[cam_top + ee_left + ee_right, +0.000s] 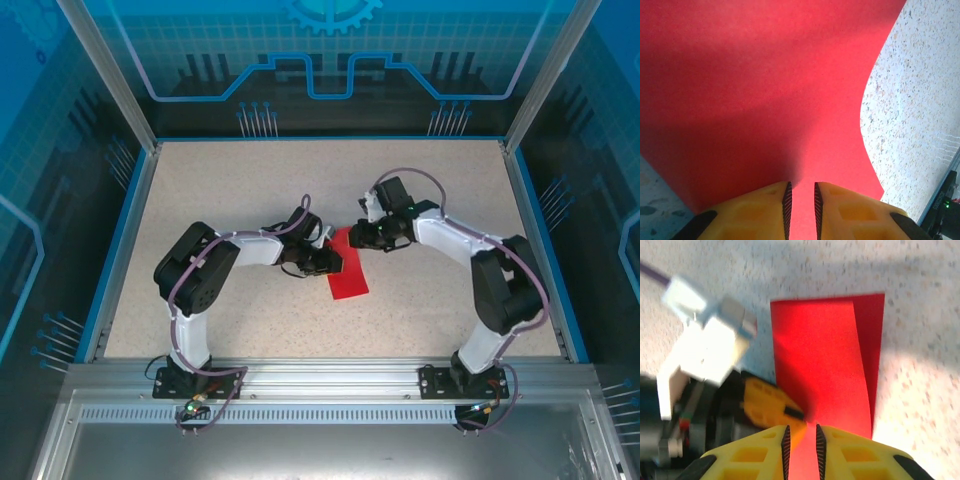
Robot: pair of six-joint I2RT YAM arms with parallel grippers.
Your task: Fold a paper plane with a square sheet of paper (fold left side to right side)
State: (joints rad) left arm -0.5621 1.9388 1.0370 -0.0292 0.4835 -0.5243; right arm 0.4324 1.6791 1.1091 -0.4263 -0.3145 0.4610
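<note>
Closest to the near edge of the table (pixel 250 190), the left gripper (pixel 801 200) is sitting at the left side of the square sheet of paper (pixel 350 275). Its jaws are drawn in to a slim slit with red running straight into it. The paper is bowing up in front of the left wrist camera, but the jaws are, by the look of it, not gripping the sheet.

The sheet is lying about mid-table, well apart from every edge, as a narrow red strip with one layer turned over another.

Just beyond it, the right gripper (pixel 803 440) is reaching in at the far end. Its jaws are also nearly together with red showing between them — whether they are pinching the paper or only resting over it I cannot tell.

In the right wrist view the upper layer is stopping short of the right edge and leaving a darker sliver uncovered. That sliver is widening away from the gripper, so the fold is sitting slightly askew.

To do this step well, one gripper should be anchoring the sheet while the other is sliding the loose edge flush with the right edge. Only then should the crease be pressed — gently, since paper this thin is likely to buckle or skate.
</note>
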